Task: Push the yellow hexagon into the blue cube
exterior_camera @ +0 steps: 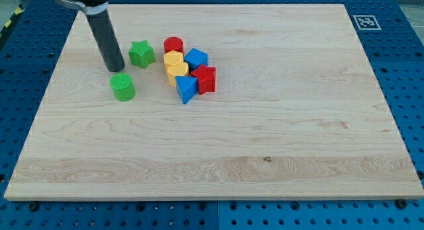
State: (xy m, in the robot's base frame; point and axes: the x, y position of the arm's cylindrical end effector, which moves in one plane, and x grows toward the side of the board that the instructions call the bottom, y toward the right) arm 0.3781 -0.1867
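Observation:
A yellow hexagon [173,58] sits in a tight cluster at the view's upper middle-left, touching the blue cube [196,58] on its right. A second yellow block [177,72] lies just below the hexagon. A red cylinder [173,45] is above them, a red star-like block [206,79] and a blue triangular block [186,89] are below right. My tip [116,69] is at the view's left of the cluster, between the green star [141,53] and the green cylinder [122,87], touching neither.
The wooden board [265,137] lies on a blue pegboard table. A fiducial marker [365,22] is at the board's top right corner. The rod's thick dark body rises toward the view's top left.

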